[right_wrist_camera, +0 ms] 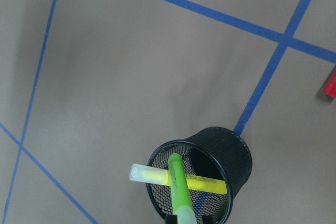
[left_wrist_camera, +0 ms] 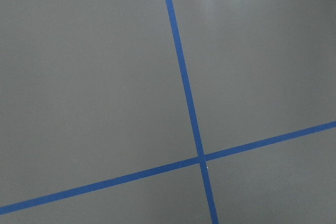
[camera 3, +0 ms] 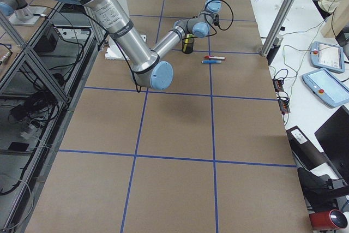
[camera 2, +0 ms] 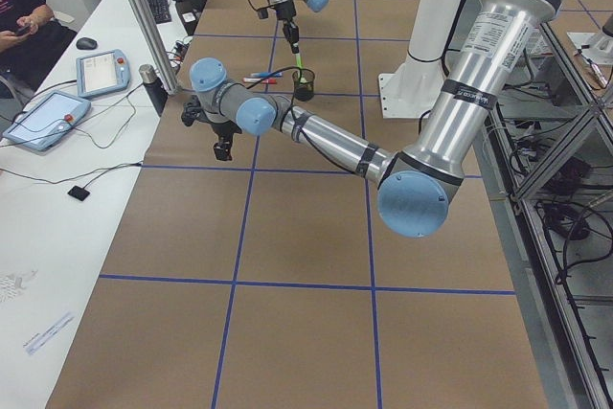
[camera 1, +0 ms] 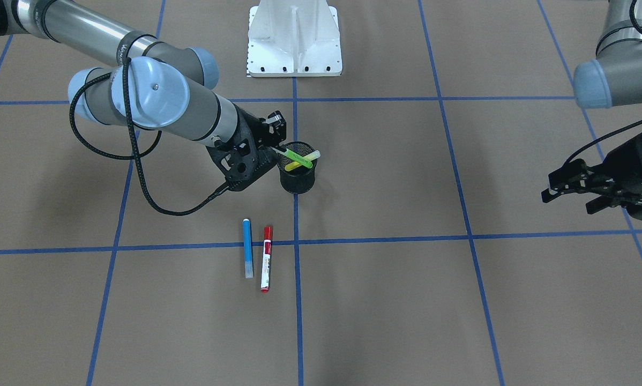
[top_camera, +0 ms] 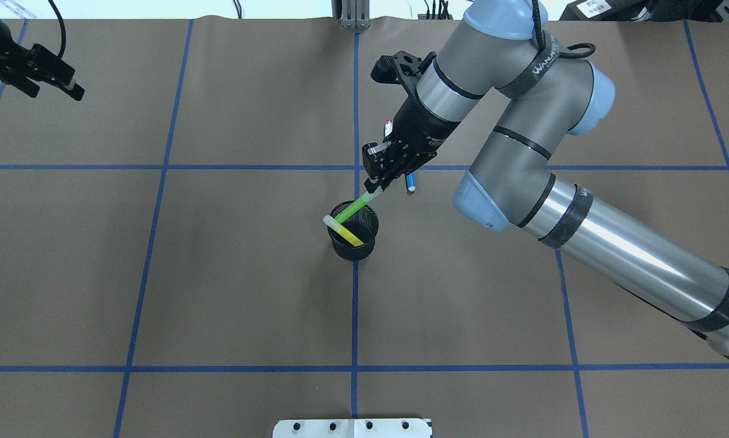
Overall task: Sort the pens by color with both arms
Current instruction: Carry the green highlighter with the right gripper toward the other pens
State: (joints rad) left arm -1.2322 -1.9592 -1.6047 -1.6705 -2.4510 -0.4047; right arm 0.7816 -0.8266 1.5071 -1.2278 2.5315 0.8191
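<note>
My right gripper (top_camera: pixel 378 184) is shut on the upper end of the green pen (top_camera: pixel 353 208). The pen slants down with its lower end inside the black mesh cup (top_camera: pixel 353 248). The yellow highlighter (top_camera: pixel 344 232) leans inside the cup. In the right wrist view the green pen (right_wrist_camera: pixel 178 184) crosses over the yellow highlighter (right_wrist_camera: pixel 202 183) in the cup (right_wrist_camera: pixel 233 153). The blue pen (camera 1: pixel 247 247) and the red-capped white pen (camera 1: pixel 266 258) lie side by side on the table, just beyond the cup. My left gripper (top_camera: pixel 54 91) is open and empty, far off at the table's left side.
The white base stand (camera 1: pixel 294 40) sits at the robot's edge of the table. Blue tape lines (left_wrist_camera: pixel 184 77) divide the brown table into squares. My right arm's forearm (top_camera: pixel 614 243) stretches across the right half. Operator desks with tablets (camera 2: pixel 43 117) stand beyond the table.
</note>
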